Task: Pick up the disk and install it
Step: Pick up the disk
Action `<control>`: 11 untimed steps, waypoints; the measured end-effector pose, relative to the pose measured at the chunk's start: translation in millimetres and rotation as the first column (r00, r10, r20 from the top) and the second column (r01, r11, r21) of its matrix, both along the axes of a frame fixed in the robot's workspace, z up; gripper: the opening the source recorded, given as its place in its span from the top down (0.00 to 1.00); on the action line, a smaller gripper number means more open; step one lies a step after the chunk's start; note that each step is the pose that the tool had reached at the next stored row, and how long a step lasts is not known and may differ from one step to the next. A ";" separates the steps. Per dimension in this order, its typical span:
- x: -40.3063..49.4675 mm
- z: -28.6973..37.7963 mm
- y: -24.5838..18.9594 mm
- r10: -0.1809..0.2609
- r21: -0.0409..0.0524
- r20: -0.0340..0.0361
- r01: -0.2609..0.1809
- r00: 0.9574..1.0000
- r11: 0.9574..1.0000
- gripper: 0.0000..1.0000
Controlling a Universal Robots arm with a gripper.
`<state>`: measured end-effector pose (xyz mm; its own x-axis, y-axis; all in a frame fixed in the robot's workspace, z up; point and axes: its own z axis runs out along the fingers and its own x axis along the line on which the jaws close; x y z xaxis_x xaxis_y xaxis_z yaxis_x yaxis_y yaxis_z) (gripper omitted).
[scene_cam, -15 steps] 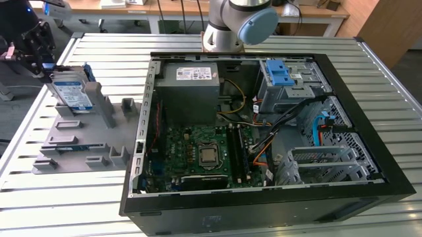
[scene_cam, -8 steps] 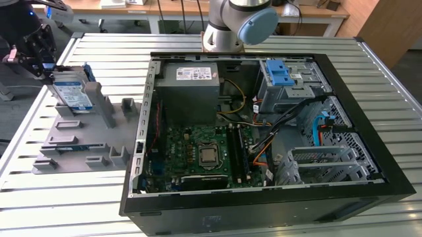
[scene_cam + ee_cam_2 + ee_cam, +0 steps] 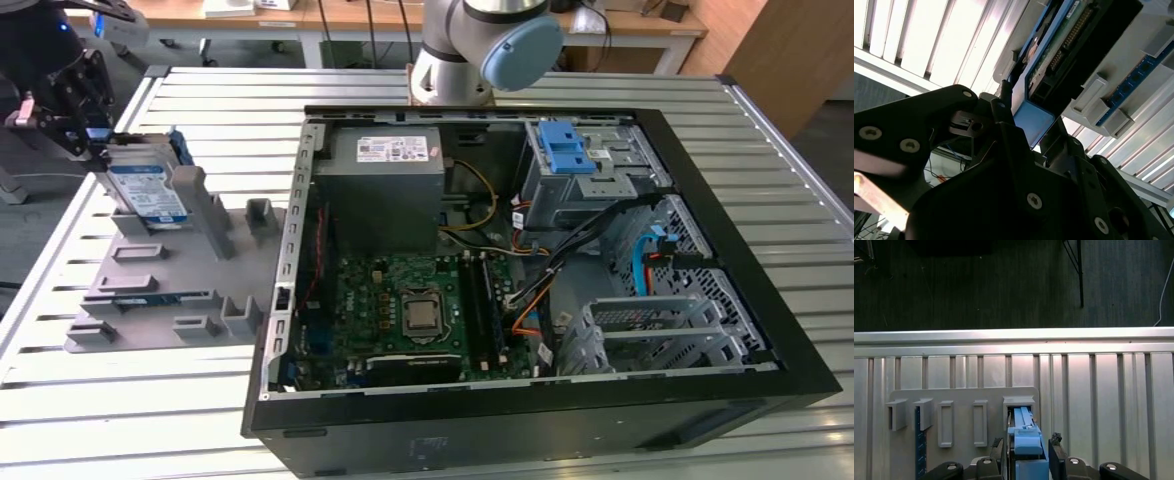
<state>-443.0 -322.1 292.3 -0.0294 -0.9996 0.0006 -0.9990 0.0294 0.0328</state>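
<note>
The desk (image 3: pixel 134 420) is a top of ribbed aluminium slats. Pale wooden benches (image 3: pixel 267 15) stand behind it, and the arm's base (image 3: pixel 467 50) rises at its far edge. An open computer case (image 3: pixel 534 400) lies flat across the middle and the exterior view's right. It shows a grey power-supply box (image 3: pixel 387 180) and a blue latch bracket (image 3: pixel 571 150) inside. Along the desk's edge at the exterior view's left sits a grey slotted holder (image 3: pixel 160 290).

The disk (image 3: pixel 144 190) stands on edge in the holder's far slot, close to the desk's far corner at the exterior view's left, label facing outward. The black pincer (image 3: pixel 96 135) sits right at the disk's upper end. I cannot tell whether it is clamped on the disk or merely set over it.

The first wrist view looks straight down. It shows the disk's blue rail (image 3: pixel 1024 420) edge-on in its slot, the row of empty pockets beside it, and dark floor (image 3: pixel 979 285) with a cable (image 3: pixel 1079 270) beyond the desk's edge. The second wrist view gives the disk's connector end (image 3: pixel 1064 45) from close under the black housing. A blue strip (image 3: pixel 1134 80) is lodged in the holder alongside.
</note>
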 end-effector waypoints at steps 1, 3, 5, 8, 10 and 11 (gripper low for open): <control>0.0 0.0 0.0 0.000 0.000 0.000 0.000 1.000 1.000 0.52; 0.0 0.0 0.0 0.000 0.000 0.000 0.000 1.000 1.000 0.52; 0.0 0.0 0.0 0.000 0.000 0.000 0.000 1.000 1.000 0.52; 0.0 -0.5 0.0 0.000 0.000 0.004 0.000 1.000 1.000 0.52; 0.0 -1.5 0.0 0.000 -0.001 0.009 0.000 1.000 1.000 0.52; 0.0 -1.9 0.0 0.000 -0.001 0.012 0.000 1.000 1.000 0.52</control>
<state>-443.0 -322.1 290.4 -0.0294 -0.9996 0.0012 -0.9993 0.0294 0.0211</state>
